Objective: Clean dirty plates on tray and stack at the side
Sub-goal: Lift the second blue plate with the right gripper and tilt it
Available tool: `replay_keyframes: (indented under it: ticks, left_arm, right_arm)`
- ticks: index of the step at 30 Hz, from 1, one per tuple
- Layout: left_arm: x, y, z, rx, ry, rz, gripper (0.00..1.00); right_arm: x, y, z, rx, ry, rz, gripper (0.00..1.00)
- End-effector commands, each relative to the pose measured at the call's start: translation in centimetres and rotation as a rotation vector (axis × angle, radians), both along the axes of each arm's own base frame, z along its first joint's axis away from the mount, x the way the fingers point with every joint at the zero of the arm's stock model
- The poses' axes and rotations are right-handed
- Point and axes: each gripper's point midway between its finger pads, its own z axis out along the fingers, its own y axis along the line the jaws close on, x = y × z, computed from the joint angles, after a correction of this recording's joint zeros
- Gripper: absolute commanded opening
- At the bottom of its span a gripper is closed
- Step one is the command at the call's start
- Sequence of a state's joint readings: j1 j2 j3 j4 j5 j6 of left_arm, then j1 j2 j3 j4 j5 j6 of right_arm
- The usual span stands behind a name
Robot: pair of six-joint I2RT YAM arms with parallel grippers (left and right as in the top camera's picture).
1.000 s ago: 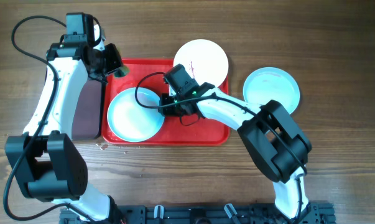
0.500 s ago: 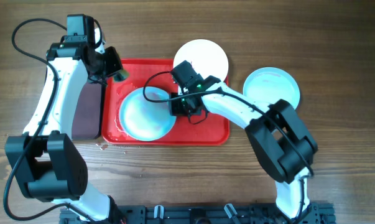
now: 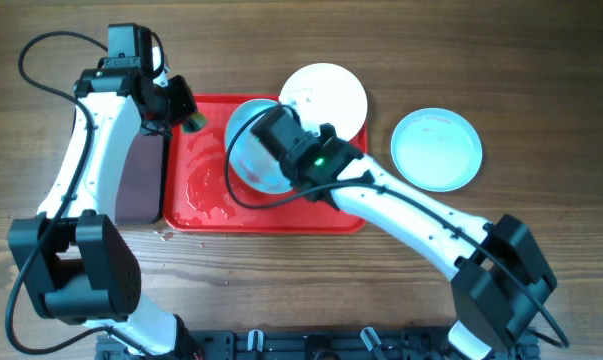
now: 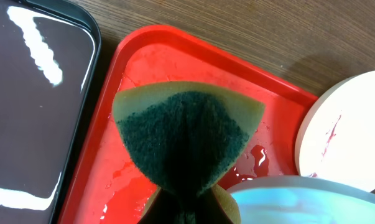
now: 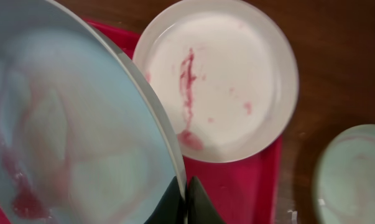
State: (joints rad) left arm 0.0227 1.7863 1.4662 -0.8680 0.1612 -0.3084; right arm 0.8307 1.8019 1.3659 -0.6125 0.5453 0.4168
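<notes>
Between the closed fingers of our right gripper (image 5: pixel 187 198) sits the rim of one mint-blue plate (image 5: pixel 69 124). It is pinched edge-on and tilted steeply, with its hollow, pink-smeared face turned to one side of the fingers. To us it looks as if it hangs clear of the red tray (image 3: pixel 196 190) below. Just beyond the fingertips lies the white plate (image 5: pixel 218 74), streaked red and resting partly on the tray's far rim. Further off to the other side of the fingers, a second mint-blue plate (image 3: pixel 437 149) rests on the table, apart from the tray.

Our left gripper (image 3: pixel 188 114) is clamped on a folded sponge (image 4: pixel 187 137), green scouring face outward. The held plate's edge shows just beside and below the sponge. A black tray (image 4: pixel 32 112) lies on the opposite side of those fingers.

We judge the plate stiff, light and wet, and so slippery. A thin pinch on the rim could let it swing or slide out once the sponge presses on it. We would want the grip deep on the rim, pads past the lip, and the scrubbing strokes directed towards the held edge. The plate may chip if it drops onto the white plate.
</notes>
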Motion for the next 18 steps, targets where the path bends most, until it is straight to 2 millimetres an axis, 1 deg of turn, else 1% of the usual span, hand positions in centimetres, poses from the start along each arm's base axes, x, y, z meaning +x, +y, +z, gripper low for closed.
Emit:
replay_keyframes:
  ticks: [1, 6, 14, 18]
  left_arm:
    - [0.2, 0.2, -0.6, -0.007, 0.017, 0.026, 0.04]
    - [0.1, 0.2, -1.5, -0.013, 0.046, 0.043, 0.04]
    - [0.1, 0.2, -1.6, -0.013, 0.049, 0.043, 0.04]
    - [0.0, 0.2, -1.6, -0.014, 0.049, 0.042, 0.04]
  right_arm:
    - [0.8, -1.9, 4.6, -0.213, -0.234, -0.067, 0.04]
    - [-0.6, -1.4, 7.4, -0.348, -0.383, -0.089, 0.04]
    - [-3.3, 0.6, 11.3, -0.477, -0.574, -0.092, 0.05]
    - [-4.2, 1.0, 13.3, -0.513, -0.657, -0.133, 0.04]
